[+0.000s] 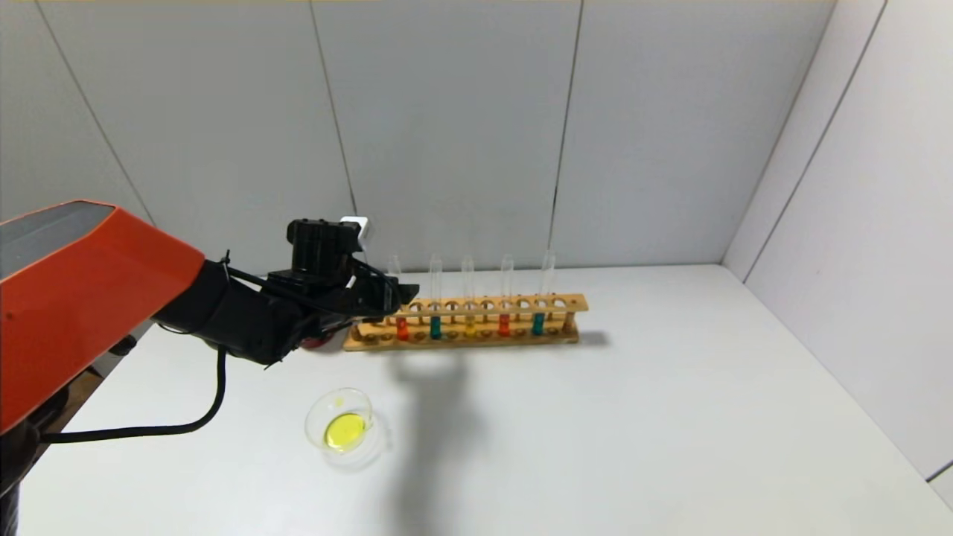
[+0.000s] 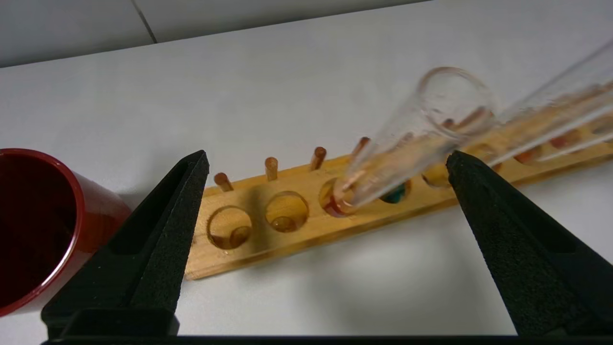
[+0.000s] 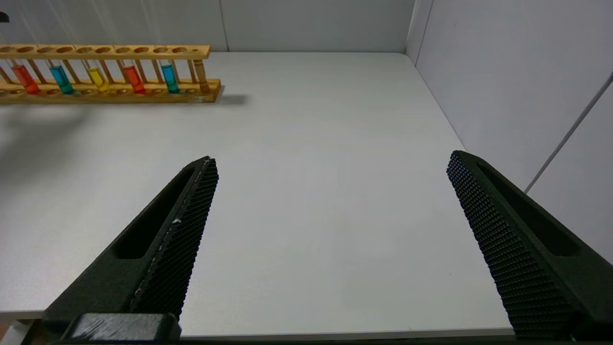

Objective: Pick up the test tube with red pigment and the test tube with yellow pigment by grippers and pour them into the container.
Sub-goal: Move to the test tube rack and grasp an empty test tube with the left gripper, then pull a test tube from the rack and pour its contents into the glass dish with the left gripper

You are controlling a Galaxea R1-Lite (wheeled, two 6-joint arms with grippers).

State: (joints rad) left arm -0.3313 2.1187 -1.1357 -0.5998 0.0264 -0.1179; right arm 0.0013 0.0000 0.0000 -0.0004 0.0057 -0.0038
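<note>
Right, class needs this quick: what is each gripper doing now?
Left gripper: open, holding nothing, at the red test tube in the rack.
Right gripper: open, empty.

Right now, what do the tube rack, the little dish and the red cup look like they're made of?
The rack looks like unpainted light wood, with visible grain and dowel pegs. The container looks like clear glass: the table shows through around its yellow liquid. The red cup is opaque and glossy, either plastic or glazed ceramic.
</note>
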